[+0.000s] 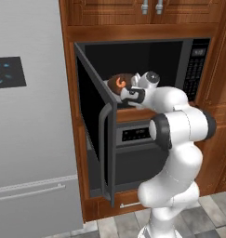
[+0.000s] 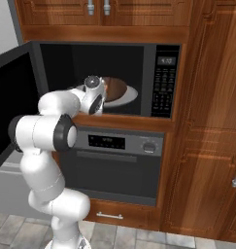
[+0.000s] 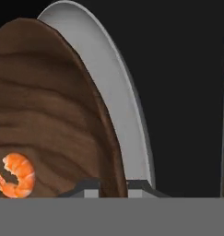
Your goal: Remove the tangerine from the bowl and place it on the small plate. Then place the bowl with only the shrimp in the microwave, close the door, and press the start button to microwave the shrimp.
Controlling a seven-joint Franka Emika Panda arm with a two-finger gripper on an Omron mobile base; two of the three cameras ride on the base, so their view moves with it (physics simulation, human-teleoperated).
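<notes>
Inside the open microwave point(image 2: 158, 104), the brown wooden bowl point(image 1: 115, 82) point(image 2: 117, 87) point(image 3: 49, 106) lies over the white turntable plate point(image 2: 131, 97) point(image 3: 115, 87). An orange shrimp point(image 1: 119, 83) point(image 3: 15, 175) rests in the bowl. My gripper point(image 1: 123, 91) point(image 2: 104, 93) point(image 3: 114, 186) reaches into the cavity and is shut on the bowl's near rim, which stands between the two fingertips in the hand view. The tangerine and the small plate are out of view.
The microwave door point(image 1: 99, 135) swings wide open to the left, its handle facing the room. The control panel point(image 1: 196, 69) point(image 2: 165, 82) is on the microwave's right side. An oven point(image 2: 114, 165) sits below, a grey fridge point(image 1: 26, 116) to the left, and wooden cabinets point(image 2: 211, 121) to the right.
</notes>
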